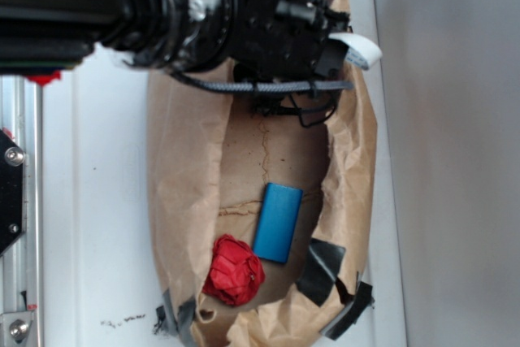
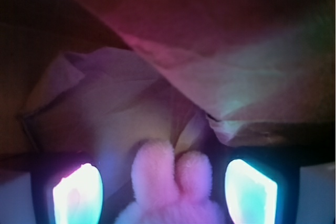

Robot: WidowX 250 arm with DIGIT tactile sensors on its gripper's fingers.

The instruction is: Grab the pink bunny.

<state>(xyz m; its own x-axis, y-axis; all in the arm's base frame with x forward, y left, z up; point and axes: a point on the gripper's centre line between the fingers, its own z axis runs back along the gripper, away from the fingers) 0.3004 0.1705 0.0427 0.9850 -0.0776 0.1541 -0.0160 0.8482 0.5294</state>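
In the wrist view the pink bunny [image 2: 170, 182] fills the bottom centre, a fuzzy light-pink plush with two rounded ears pointing up. My gripper [image 2: 165, 190] is open around it. The glowing left pad [image 2: 79, 195] and right pad [image 2: 251, 190] stand on either side of the bunny, each with a dark gap between it and the plush. From the exterior view my arm and gripper [image 1: 284, 99] reach into the top end of the brown paper bag [image 1: 183, 184], and the bunny is hidden under them.
Crumpled bag paper [image 2: 220, 61] folds over closely ahead of the fingers. Farther down inside the bag lie a blue block [image 1: 277, 222] and a red ruffled ball [image 1: 233, 271]. Black tape [image 1: 321, 270] patches the bag's lower rim. A metal rail [image 1: 16, 225] runs along the left.
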